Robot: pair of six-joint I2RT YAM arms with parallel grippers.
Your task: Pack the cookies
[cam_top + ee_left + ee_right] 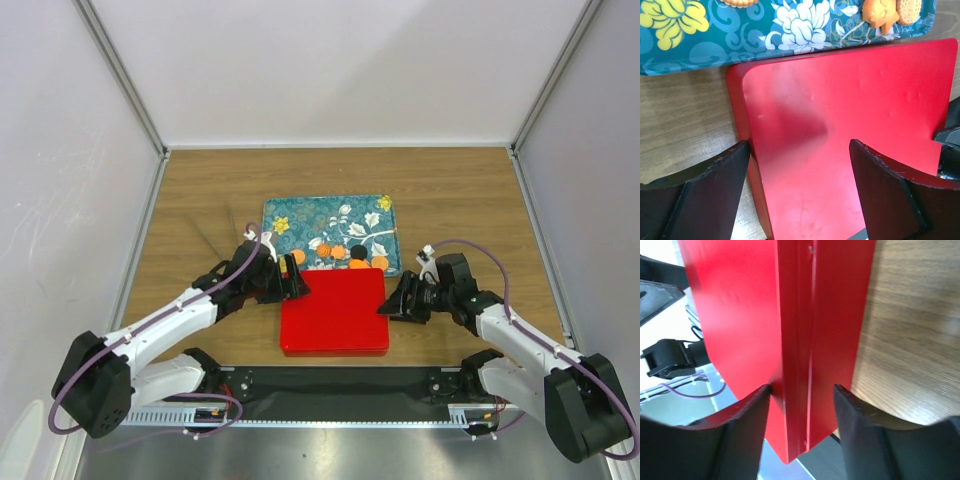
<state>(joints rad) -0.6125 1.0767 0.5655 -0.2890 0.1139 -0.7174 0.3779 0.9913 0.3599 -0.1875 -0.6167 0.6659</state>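
Observation:
Several small round cookies (338,252), mostly orange with one black, lie along the near edge of the teal flowered tray (330,215); three orange to tan ones (880,12) show in the left wrist view. A flat red box (335,310) with its lid down lies just in front of the tray. My left gripper (295,283) hangs open over the box's far left corner (840,100), jaws wide and nothing between them (800,142). My right gripper (390,305) straddles the box's right edge (740,315), one finger on the lid top, the other beside the side wall (801,387).
White enclosure walls with metal posts ring the wooden table (450,200). The black mounting rail (340,385) runs just in front of the box's near edge. The tray (715,40) almost touches the box's far side.

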